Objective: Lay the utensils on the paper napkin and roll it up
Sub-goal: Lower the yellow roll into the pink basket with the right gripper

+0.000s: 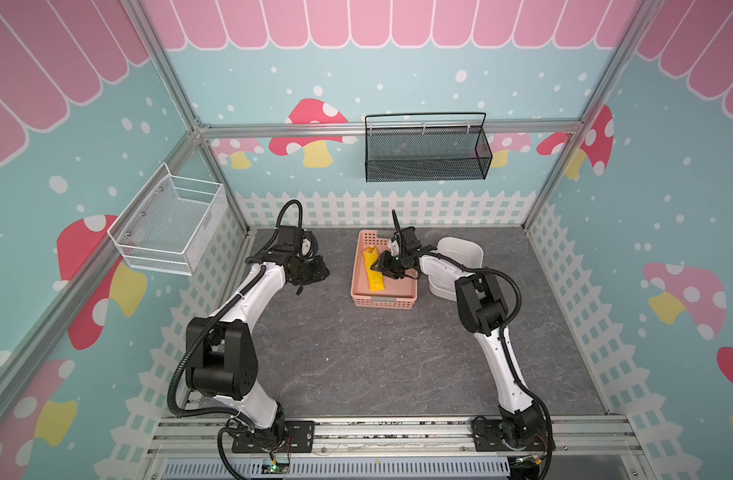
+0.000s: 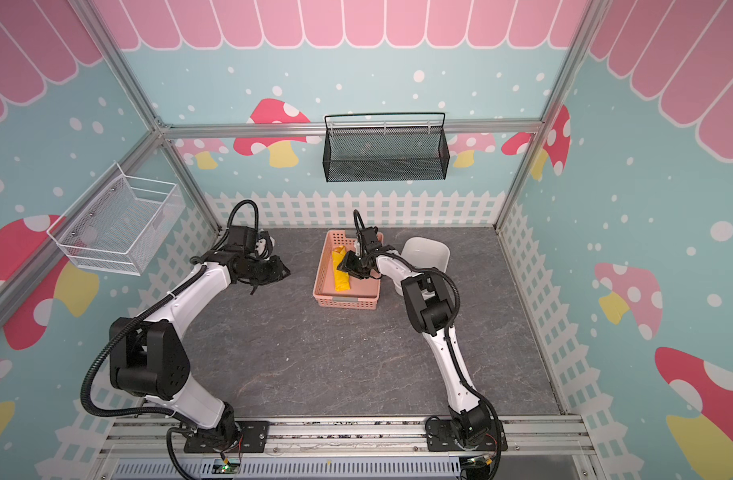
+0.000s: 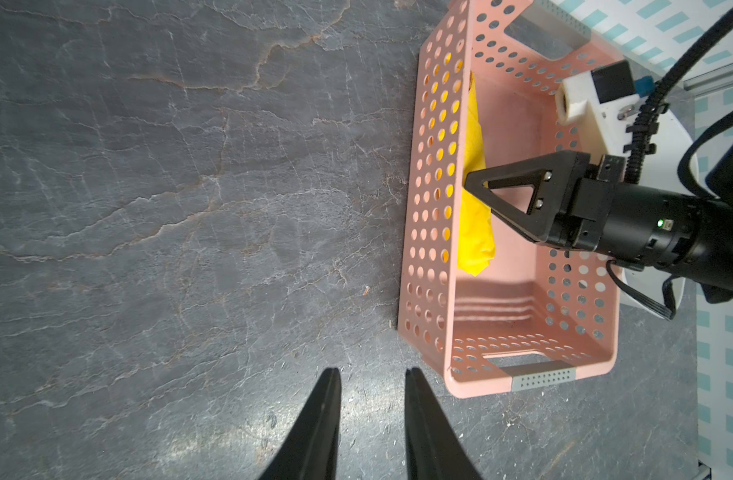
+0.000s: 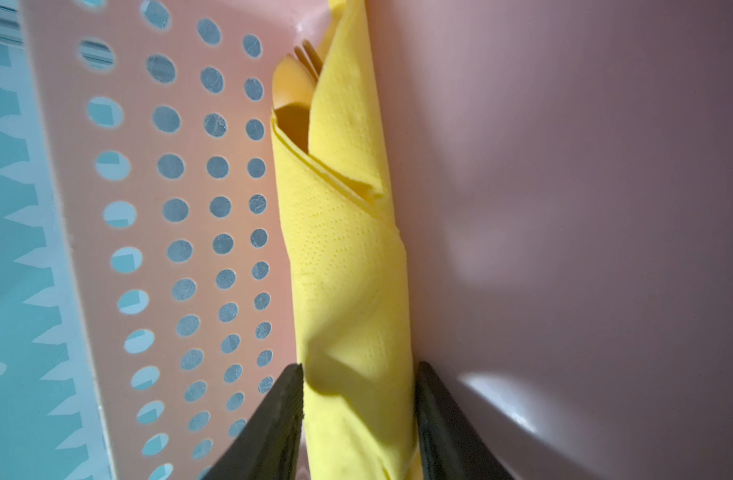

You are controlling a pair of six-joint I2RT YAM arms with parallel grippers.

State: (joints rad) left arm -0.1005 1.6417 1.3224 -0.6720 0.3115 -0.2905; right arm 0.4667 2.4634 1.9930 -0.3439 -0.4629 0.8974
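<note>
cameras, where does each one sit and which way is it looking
Both top views: high over the front edge, looking down at the grey stone-look tabletop; the left arm and right arm show whole.
Left wrist: on the left arm, looking across the tabletop at the pink perforated plastic basket; the left gripper tips show.
Right wrist: inside the basket, close on the rolled yellow paper napkin holding orange plastic utensils; the right gripper flanks it.
Shared: both wrist views show basket and napkin.
</note>
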